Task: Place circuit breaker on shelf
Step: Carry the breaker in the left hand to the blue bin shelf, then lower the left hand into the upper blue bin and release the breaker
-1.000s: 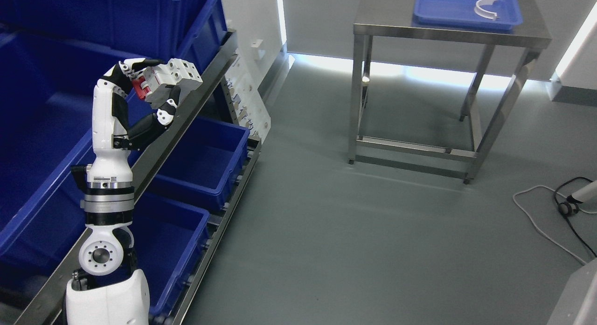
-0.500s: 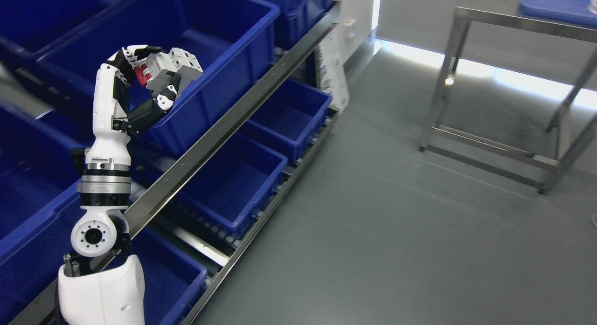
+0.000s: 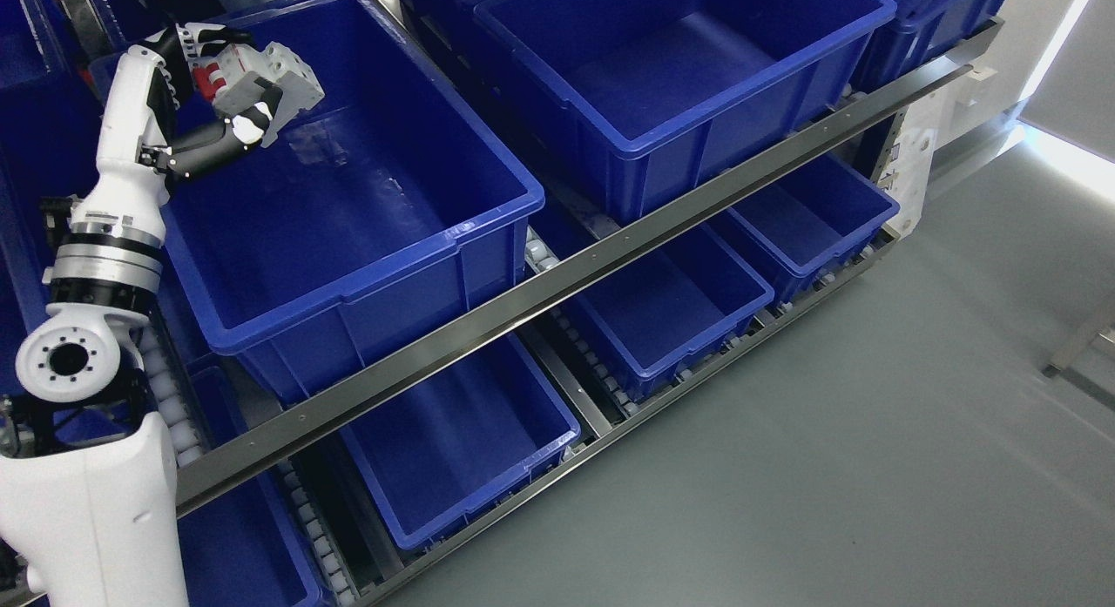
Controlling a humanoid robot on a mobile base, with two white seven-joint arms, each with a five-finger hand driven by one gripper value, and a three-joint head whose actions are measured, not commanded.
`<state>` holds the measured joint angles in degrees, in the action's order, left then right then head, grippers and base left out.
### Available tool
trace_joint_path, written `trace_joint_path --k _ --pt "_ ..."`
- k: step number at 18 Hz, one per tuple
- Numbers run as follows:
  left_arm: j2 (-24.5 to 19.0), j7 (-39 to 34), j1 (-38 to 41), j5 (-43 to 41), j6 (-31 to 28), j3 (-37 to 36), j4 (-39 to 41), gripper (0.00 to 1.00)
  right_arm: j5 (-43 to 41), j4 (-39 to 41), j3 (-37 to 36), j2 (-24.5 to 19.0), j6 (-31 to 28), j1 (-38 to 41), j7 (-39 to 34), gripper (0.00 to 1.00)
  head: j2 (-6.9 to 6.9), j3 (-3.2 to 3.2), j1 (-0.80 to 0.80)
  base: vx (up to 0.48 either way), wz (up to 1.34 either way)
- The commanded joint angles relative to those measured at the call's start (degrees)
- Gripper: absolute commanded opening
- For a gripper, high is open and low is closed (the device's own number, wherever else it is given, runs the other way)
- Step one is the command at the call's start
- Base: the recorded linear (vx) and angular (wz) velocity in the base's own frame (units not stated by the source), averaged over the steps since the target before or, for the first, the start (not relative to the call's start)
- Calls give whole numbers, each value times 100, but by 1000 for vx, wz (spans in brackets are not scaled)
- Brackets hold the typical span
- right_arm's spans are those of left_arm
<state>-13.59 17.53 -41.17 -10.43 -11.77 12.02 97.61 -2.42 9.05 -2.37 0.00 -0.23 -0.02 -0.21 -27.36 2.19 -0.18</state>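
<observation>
My left hand point(image 3: 228, 76) is shut on a white circuit breaker point(image 3: 266, 76) with a red switch. It holds the breaker up at the upper left, over the far left part of a large blue bin point(image 3: 348, 206) on the upper level of the shelf point(image 3: 557, 280). The bin looks empty inside. My left arm rises from the bottom left corner. My right arm is out of view.
A second large blue bin point(image 3: 679, 76) sits to the right on the same level. Smaller blue bins point(image 3: 462, 441) point(image 3: 671, 320) point(image 3: 810, 224) sit on the lower roller level. A steel rail runs along the shelf front. Grey floor point(image 3: 871, 468) lies to the right.
The whole view has swung left toward the shelf, so the metal table has left the picture. My left hand still holds the breaker and now appears higher and further left, over the large bin.
</observation>
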Motion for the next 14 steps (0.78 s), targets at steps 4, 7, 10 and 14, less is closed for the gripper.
trace_joint_path --k 4,7,10,14 --pt "-891 522 -1006 -968 -370 -1245 -1146 22 4 0 0 100 -250 90 39 100 0 0 0 11 107" --pt "-847 576 -1462 -1513 -300 -1702 -2242 23 4 0 0 100 -250 90 39 100 0 0 0 0 0" --pt "-751 584 -2077 -1891 261 -1993 -3587 23 -4 0 0 100 -250 90 39 100 0 0 0 -3 -14" --pt "-627 584 -2999 -2523 1175 -2090 -5756 23 4 0 0 100 -250 90 39 100 0 0 0 -2 -12"
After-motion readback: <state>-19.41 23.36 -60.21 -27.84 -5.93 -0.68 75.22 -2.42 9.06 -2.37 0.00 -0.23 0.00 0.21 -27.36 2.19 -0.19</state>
